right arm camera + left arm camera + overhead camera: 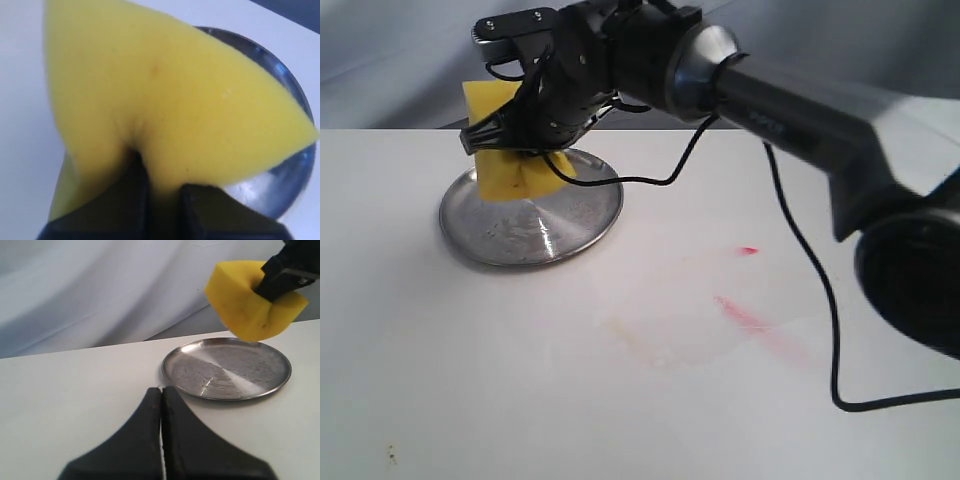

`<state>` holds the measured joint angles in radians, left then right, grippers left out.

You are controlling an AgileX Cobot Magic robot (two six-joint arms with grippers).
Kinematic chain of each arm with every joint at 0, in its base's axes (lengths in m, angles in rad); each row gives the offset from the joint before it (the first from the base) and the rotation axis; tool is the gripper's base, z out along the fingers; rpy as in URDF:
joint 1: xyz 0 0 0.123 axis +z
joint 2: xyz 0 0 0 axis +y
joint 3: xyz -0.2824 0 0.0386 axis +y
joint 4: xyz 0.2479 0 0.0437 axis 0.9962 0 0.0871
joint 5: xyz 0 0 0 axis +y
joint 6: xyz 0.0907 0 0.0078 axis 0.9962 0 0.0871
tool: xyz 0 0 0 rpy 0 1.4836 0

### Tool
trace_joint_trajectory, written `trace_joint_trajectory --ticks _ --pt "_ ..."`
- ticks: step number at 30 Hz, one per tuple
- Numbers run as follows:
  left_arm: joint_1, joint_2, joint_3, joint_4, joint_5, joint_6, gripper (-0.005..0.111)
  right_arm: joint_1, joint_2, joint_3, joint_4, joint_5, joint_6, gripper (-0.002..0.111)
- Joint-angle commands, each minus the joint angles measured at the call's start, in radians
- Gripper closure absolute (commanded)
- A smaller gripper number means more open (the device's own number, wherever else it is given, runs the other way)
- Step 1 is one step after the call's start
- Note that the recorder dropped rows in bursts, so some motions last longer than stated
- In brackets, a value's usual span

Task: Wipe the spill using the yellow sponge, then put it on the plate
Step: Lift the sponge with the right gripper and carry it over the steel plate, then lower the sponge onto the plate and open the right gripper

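The yellow sponge (508, 180) hangs squeezed and folded well above the silver plate (570, 228), its lower corner clear of the metal. My right gripper (518, 148) is shut on the sponge, reaching across from the right. In the right wrist view the sponge (165, 100) fills the frame above the gripper (162, 192), with the plate (295, 170) behind it. The left wrist view shows the left gripper (161, 390) shut and holding nothing, high over the table short of the plate (225, 374), with the sponge (240, 300) beyond. A faint yellowish-tan smear (625, 335) marks the table; no blob shows.
A pink-red streak (745, 315) and a dot (748, 250) mark the white table right of the plate. The right arm's black cable (820, 300) trails down over the table at the right. Pale cloth backs the far edge.
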<state>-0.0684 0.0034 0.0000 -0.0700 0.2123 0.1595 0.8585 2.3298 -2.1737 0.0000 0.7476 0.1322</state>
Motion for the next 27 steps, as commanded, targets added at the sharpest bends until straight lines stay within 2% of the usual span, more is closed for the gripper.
trace_joint_trajectory --ticks 1,6,9,12,15,17,18,23,25,27 --pt "-0.001 -0.003 0.0 0.001 -0.007 0.0 0.107 0.0 0.113 -0.111 -0.006 -0.102 0.095 0.108" --pt "-0.001 -0.003 0.0 0.001 -0.007 0.0 0.107 -0.013 0.183 -0.128 -0.127 -0.21 0.328 0.108" --pt "-0.001 -0.003 0.0 0.001 -0.007 0.0 0.107 -0.038 0.203 -0.128 -0.063 -0.199 0.404 0.099" --pt "-0.001 -0.003 0.0 0.001 -0.007 0.0 0.107 -0.056 0.207 -0.126 0.0 -0.188 0.381 0.078" --pt "-0.001 -0.003 0.0 0.001 -0.007 0.0 0.107 -0.063 0.205 -0.126 0.005 -0.181 0.377 0.051" --pt "-0.001 -0.003 0.0 0.001 -0.007 0.0 0.107 -0.063 0.203 -0.126 0.005 -0.161 0.377 0.04" --pt "-0.001 -0.003 0.0 0.001 -0.007 0.0 0.107 -0.063 0.203 -0.126 0.005 -0.149 0.377 0.038" --pt "-0.001 -0.003 0.0 0.001 -0.007 0.0 0.107 -0.063 0.176 -0.126 0.039 -0.051 0.371 0.043" --pt "-0.001 -0.003 0.0 0.001 -0.007 0.0 0.107 -0.063 0.151 -0.126 0.035 -0.005 0.355 0.055" --pt "-0.001 -0.003 0.0 0.001 -0.007 0.0 0.107 -0.054 0.122 -0.126 0.03 0.037 0.314 0.073"
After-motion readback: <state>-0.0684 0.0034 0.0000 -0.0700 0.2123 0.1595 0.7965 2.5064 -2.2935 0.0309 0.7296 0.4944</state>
